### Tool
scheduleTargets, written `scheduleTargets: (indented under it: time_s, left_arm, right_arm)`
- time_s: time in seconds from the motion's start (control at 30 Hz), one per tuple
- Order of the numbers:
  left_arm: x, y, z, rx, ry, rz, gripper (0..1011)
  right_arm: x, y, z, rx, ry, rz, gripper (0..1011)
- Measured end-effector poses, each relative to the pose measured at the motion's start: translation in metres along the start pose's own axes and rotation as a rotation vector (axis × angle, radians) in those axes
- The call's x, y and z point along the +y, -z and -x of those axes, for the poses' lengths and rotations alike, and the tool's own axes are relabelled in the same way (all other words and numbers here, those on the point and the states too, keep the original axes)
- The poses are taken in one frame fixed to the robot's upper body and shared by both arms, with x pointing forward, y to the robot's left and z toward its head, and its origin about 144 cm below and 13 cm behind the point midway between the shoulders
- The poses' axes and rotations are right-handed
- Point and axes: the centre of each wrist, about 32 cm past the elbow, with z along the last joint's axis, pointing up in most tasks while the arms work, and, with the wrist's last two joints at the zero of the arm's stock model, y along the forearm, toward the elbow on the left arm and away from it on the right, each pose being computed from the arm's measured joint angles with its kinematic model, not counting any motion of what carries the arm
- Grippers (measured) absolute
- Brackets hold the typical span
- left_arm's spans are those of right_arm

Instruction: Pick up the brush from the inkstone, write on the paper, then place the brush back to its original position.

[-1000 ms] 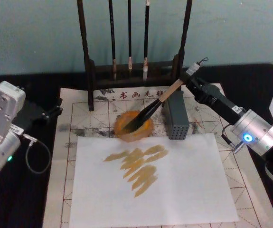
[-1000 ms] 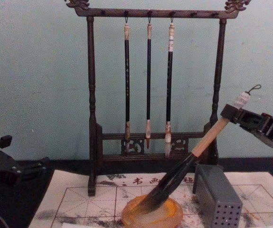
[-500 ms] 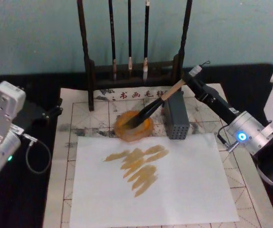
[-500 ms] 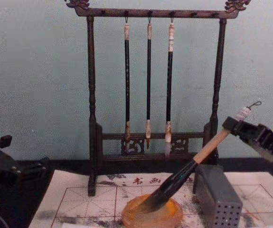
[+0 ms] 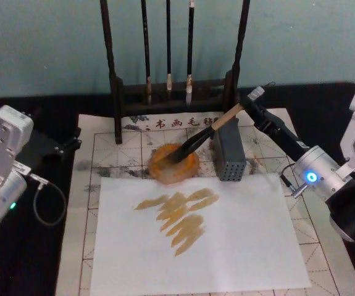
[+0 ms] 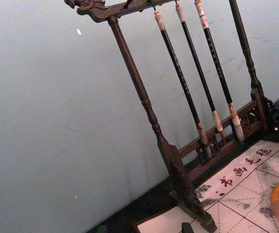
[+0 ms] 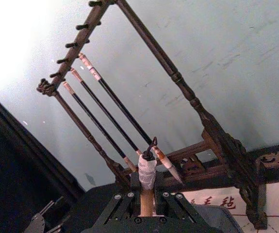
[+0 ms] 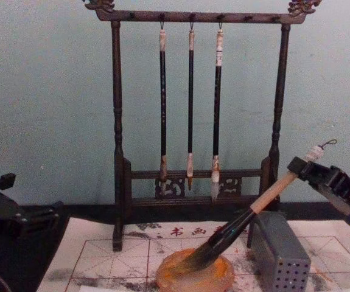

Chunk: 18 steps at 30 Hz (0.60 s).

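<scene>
The brush (image 5: 211,128) leans at a slant, its dark bushy tip down in the inkstone and its handle rising toward the robot's right over the grey block. We see it the same way in the chest view (image 8: 254,207).

The dark surface (image 5: 16,259) carries everything. At its back stands the tall wooden rack (image 5: 111,61). In front of the rack lies the paper (image 5: 103,148), red-gridded and smudged grey. On top of it rests a plain white sheet (image 5: 239,246) bearing ochre strokes.

The right arm (image 5: 313,176) reaches in from the right, and its jaws pinch the brush just below the white wrapped end (image 7: 147,170). The left arm (image 5: 4,160) sits parked at the left edge. Its jaws stand wide open.

The grey perforated block (image 5: 229,151) stands just right of the inkstone (image 5: 177,177). Three thin brushes (image 8: 190,103) hang from the rack's top bar.
</scene>
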Motion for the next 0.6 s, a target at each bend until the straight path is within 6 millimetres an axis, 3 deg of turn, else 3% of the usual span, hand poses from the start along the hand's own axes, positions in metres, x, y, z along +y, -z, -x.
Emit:
scheduleTargets:
  time_s: [0.6]
  left_arm:
    - [0.0, 0.0, 0.0, 0.0, 0.0, 0.0, 1001]
  right_arm:
    - [-0.0021, 0.0038, -0.0068, 0.027, 0.032, 0.004, 175]
